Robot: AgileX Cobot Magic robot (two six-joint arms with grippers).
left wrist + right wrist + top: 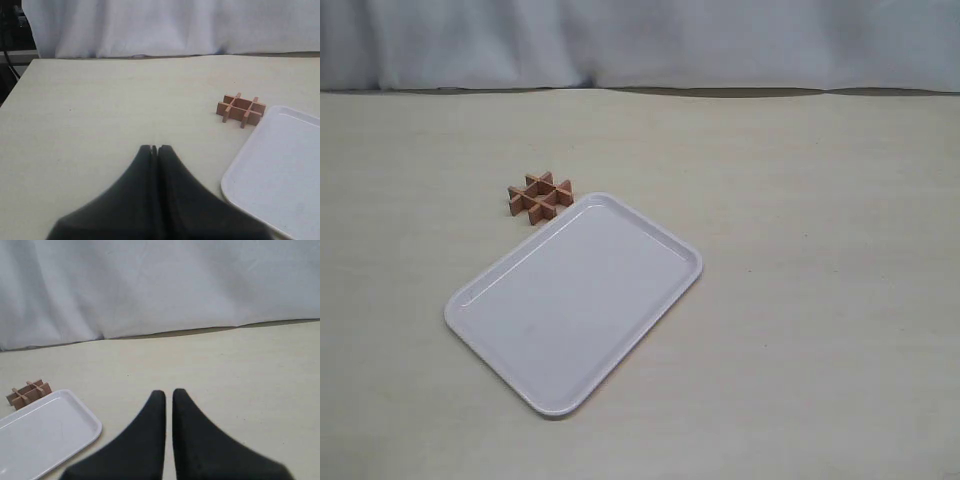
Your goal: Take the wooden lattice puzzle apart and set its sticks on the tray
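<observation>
**Both claws shut and empty, puzzle off the left claw's 1 o'clock**

My left claw (154, 148) has its jaws pressed together with nothing between them. My right claw (169, 392) is also closed and empty, with only a thin seam between the fingers. Both hang above bare desk (800, 300), and neither shows in the exterior view.

Taking the left claw's heading as 12, the wooden lattice puzzle (241, 109) lies ahead at about 1 o'clock, with open desk between us. It is assembled and lies flat. The tray (280, 170) lies at about 3 o'clock.

From the right claw the puzzle (29, 392) lies far off at about 10 o'clock, behind the tray's far corner, so the tray (45, 432) lies in that path.

In the exterior view the tray (575, 300) is empty and its long axis runs from 1 to 7 o'clock. The puzzle (540, 196) sits just beside the tray's 11 o'clock corner; I cannot tell whether they touch. I cannot count the sticks from here.

I judge the left arm nearer, with the clearer line. It must open before it reaches in.
</observation>
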